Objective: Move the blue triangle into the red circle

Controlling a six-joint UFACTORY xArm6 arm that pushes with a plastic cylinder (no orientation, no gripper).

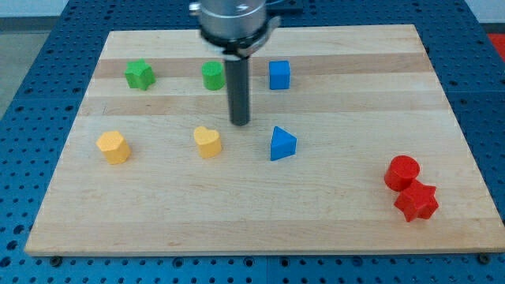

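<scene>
The blue triangle (282,144) lies near the middle of the wooden board (331,213). The red circle (402,172) sits far off toward the view's right, lower down, touching a red star (417,202) just below it. My tip (240,122) rests on the board a little to the upper left of the blue triangle, with a small gap between them. It stands between the triangle and a yellow heart (207,141).
A blue cube (279,75), a green cylinder-like block (213,76) and a green star (140,75) line the view's top. A yellow hexagonal block (114,147) lies at the left. The board rests on a blue pegboard table (31,47).
</scene>
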